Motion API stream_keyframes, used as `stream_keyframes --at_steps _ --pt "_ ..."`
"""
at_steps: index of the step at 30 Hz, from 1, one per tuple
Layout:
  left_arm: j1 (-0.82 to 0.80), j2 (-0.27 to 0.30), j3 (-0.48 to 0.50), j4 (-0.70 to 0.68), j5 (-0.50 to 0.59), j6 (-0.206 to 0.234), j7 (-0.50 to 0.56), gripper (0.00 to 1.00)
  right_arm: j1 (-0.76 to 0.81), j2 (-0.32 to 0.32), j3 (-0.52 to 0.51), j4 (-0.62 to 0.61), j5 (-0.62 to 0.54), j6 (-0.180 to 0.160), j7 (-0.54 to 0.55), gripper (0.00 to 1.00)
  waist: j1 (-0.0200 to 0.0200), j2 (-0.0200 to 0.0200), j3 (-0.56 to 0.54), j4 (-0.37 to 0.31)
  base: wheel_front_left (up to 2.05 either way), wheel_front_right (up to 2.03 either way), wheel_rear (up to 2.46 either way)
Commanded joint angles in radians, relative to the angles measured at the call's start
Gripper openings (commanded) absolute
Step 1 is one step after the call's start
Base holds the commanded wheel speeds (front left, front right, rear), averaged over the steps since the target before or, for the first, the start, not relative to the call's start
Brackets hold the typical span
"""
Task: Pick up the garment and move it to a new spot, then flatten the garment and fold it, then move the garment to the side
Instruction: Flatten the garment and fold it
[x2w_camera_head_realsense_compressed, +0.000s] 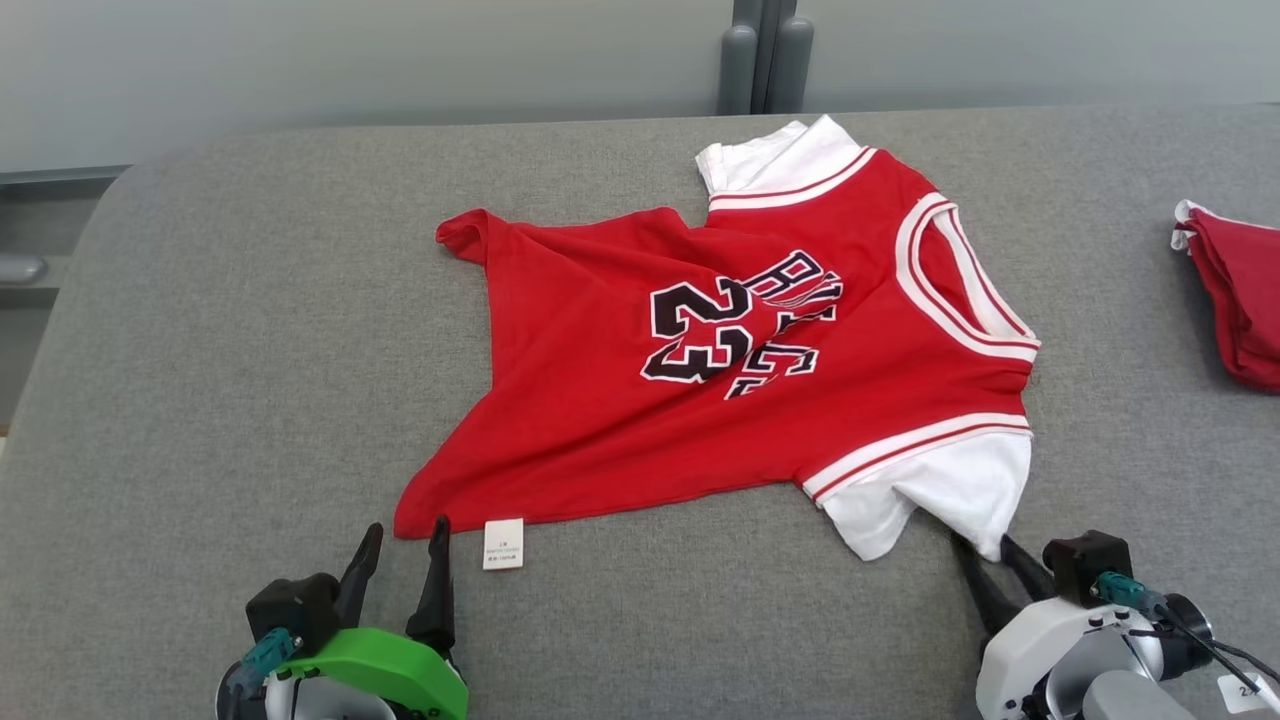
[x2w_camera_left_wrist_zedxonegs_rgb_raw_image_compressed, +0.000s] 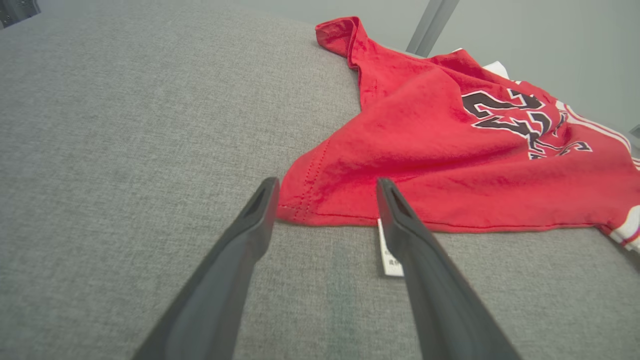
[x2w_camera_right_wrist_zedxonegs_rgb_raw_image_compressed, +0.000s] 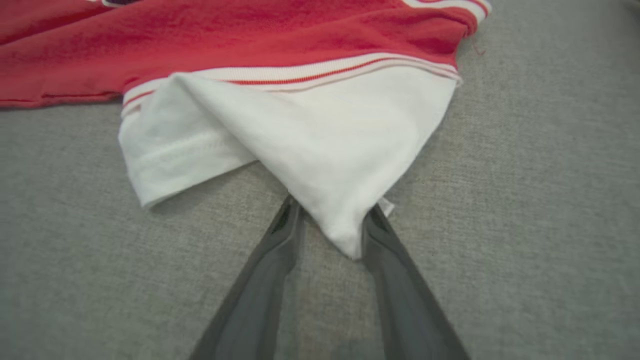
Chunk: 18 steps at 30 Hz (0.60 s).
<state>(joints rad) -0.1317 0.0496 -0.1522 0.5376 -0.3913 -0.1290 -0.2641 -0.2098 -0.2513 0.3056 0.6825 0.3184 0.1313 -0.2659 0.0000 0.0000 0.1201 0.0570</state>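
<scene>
The red number 23 jersey lay spread and rumpled in the middle of the grey fabric-covered desk. My left hand stood wide open, holding nothing, its fingers straddling the near red hem corner beside the white care label. My right hand was partly open around the tip of the white sleeve; I could not tell whether it pinched the cloth. Another red garment sat at the desk's right edge

Grey fabric-covered surface – far-left corner rounded. Folded red cloth with white trim at its right edge. Dark grey posts behind – pale wall.
</scene>
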Motion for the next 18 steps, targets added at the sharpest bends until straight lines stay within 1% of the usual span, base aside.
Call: stream_keyframes --at_steps 1,5,8,10,14,15,16,17,18 --pt "0.017 0.002 0.002 -0.004 -0.001 -0.003 0.0 1.0 0.006 -0.011 0.01 0.009 0.017 -0.001 0.003 0.0 0.0 0.0 -0.01 -0.009 0.0 0.0 0.0" --pt "0.032 0.002 -0.004 -0.007 -0.001 -0.003 0.0 1.0 0.013 -0.026 0.026 -0.024 0.083 -0.001 0.002 0.0 0.0 0.0 -0.041 -0.04 0.0 0.0 0.0" --pt "0.05 0.003 -0.008 -0.003 -0.008 -0.003 0.0 1.0 0.021 -0.038 0.044 -0.075 0.177 -0.001 0.009 0.0 0.0 0.0 -0.074 -0.064 0.0 0.0 0.0" --pt "0.062 0.002 -0.016 -0.001 -0.013 -0.003 0.0 1.0 0.027 -0.055 0.061 -0.119 0.242 -0.001 0.029 0.0 0.0 0.0 -0.099 -0.078 0.0 0.0 0.0" --pt "0.08 0.002 -0.025 0.0 -0.015 -0.003 0.0 1.0 0.047 -0.11 0.09 -0.218 0.37 -0.001 0.098 0.0 0.0 0.0 -0.127 -0.097 0.0 0.0 0.0" --pt "0.083 0.002 -0.026 0.001 -0.015 -0.002 0.0 1.0 0.055 -0.124 0.097 -0.243 0.402 -0.001 0.118 0.08 0.0 0.0 -0.131 -0.1 0.0 0.0 0.0" --pt "0.086 0.002 -0.028 0.002 -0.015 -0.001 0.0 1.0 0.061 -0.142 0.098 -0.269 0.424 -0.001 0.133 0.47 0.0 0.0 -0.135 -0.101 0.0 0.0 0.0" --pt "0.086 0.002 -0.028 0.002 -0.015 -0.001 0.0 1.0 0.061 -0.142 0.098 -0.269 0.424 -0.001 0.133 0.47 0.0 0.0 -0.135 -0.101 0.0 0.0 0.0" --pt "0.09 0.002 -0.033 0.003 -0.011 -0.001 0.0 1.0 0.065 -0.161 0.098 -0.295 0.445 -0.001 0.143 1.0 0.0 0.0 -0.138 -0.102 0.0 0.0 0.0"
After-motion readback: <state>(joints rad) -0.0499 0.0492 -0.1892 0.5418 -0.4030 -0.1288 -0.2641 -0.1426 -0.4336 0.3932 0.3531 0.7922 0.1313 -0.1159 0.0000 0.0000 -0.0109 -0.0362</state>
